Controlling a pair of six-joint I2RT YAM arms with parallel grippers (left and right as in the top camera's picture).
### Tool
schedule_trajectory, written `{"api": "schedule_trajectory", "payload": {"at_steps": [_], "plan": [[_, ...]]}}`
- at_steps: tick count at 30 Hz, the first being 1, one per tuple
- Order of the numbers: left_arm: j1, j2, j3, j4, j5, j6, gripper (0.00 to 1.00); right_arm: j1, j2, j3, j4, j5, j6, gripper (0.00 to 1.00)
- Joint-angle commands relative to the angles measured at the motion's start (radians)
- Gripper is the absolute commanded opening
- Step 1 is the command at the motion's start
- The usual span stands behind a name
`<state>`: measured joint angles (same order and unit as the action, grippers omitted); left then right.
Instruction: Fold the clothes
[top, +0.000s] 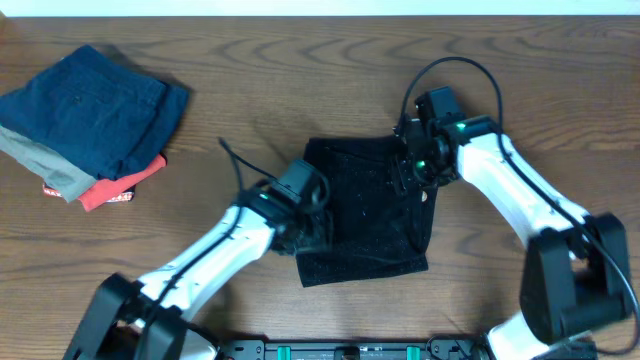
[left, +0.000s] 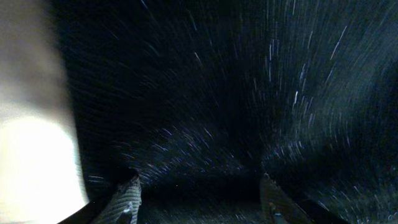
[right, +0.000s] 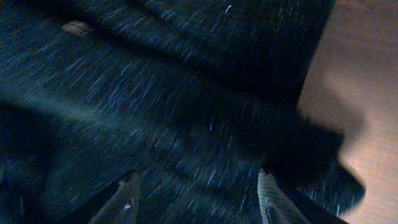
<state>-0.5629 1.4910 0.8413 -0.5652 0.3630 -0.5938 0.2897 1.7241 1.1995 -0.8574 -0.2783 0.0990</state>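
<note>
The black fuzzy garment (top: 365, 215) lies folded into a rough rectangle at the table's middle. It fills the left wrist view (left: 236, 93) and most of the right wrist view (right: 155, 106). My left gripper (top: 305, 225) is over its left edge, jaws (left: 199, 199) spread apart with fabric just ahead of them. My right gripper (top: 412, 168) is over its upper right part, jaws (right: 196, 199) spread apart over the fabric. The buttons are hidden; a small pale label (right: 78, 27) shows in the right wrist view.
A navy folded garment (top: 95, 105) sits on grey (top: 45, 168) and red (top: 125, 185) folded pieces at the far left. The wooden table (top: 520, 90) surrounds the black garment.
</note>
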Motion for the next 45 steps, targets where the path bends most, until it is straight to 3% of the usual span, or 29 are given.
{"api": "schedule_trajectory", "payload": {"at_steps": [1,7,11,17,23,27,33,39,45], "plan": [[0.091,-0.054,0.077,0.056,-0.088,0.044,0.64,-0.009,-0.126,0.031,-0.045,-0.100,0.001,0.59],[0.139,-0.013,0.084,0.297,-0.083,0.043,0.64,0.040,-0.182,0.027,-0.146,-0.173,0.002,0.56],[0.127,0.063,0.084,0.399,-0.059,0.044,0.64,0.089,-0.172,-0.010,-0.173,-0.175,0.050,0.47],[0.121,0.203,0.084,0.509,0.018,0.043,0.64,0.150,-0.172,-0.127,-0.153,-0.167,0.112,0.44],[0.121,0.348,0.084,0.607,0.011,0.043,0.64,0.153,-0.172,-0.314,-0.067,-0.080,0.299,0.37],[0.121,0.400,0.084,0.623,0.008,0.039,0.64,0.149,-0.172,-0.414,0.005,0.012,0.417,0.40],[0.126,0.402,0.084,0.618,0.011,0.039,0.64,0.149,-0.172,-0.481,0.165,0.118,0.428,0.50],[0.177,0.332,0.084,0.566,0.030,0.044,0.64,0.121,-0.172,-0.481,0.193,0.248,0.447,0.57],[0.244,0.223,0.084,0.490,0.059,0.043,0.79,0.061,-0.172,-0.481,0.197,0.312,0.437,0.66]]}}
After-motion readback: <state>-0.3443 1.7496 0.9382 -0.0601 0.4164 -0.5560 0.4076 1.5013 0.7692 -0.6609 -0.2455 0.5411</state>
